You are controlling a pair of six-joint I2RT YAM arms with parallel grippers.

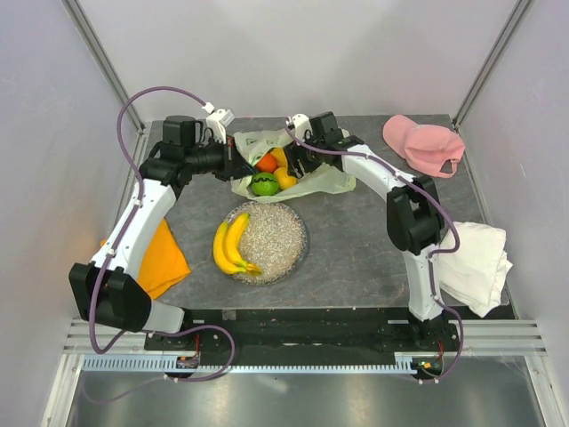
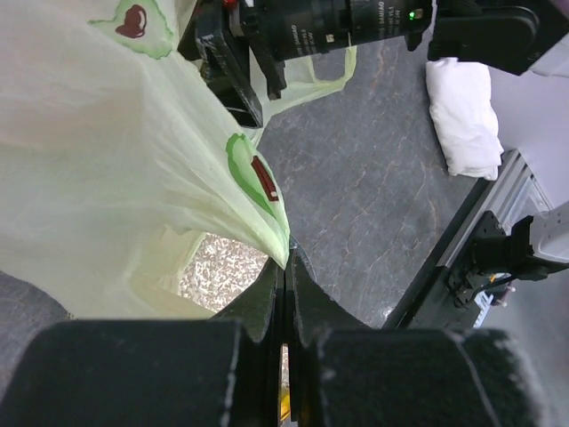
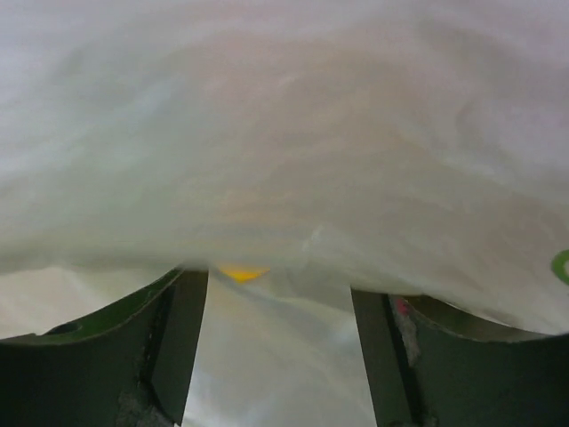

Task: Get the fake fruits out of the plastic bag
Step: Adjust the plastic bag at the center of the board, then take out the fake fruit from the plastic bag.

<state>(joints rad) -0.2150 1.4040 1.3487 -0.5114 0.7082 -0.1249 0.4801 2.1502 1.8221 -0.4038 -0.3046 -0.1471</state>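
Observation:
The pale yellow-green plastic bag (image 1: 324, 181) lies at the back middle of the table, its mouth held up. An orange fruit (image 1: 267, 162), a green round fruit (image 1: 263, 185) and a yellow fruit (image 1: 284, 178) show inside it. A yellow banana bunch (image 1: 231, 246) lies on the speckled plate (image 1: 286, 238). My left gripper (image 1: 235, 161) is shut on the bag's edge (image 2: 283, 252). My right gripper (image 1: 299, 161) reaches into the bag mouth. In the right wrist view, bag film (image 3: 284, 133) drapes over its fingers (image 3: 173, 342), which stand apart with only film and a yellow sliver (image 3: 240, 272) between.
A pink cap (image 1: 423, 143) sits at the back right. A white folded cloth (image 1: 476, 255) lies at the right edge and an orange cloth (image 1: 162, 258) at the left. The plate stands just in front of the bag.

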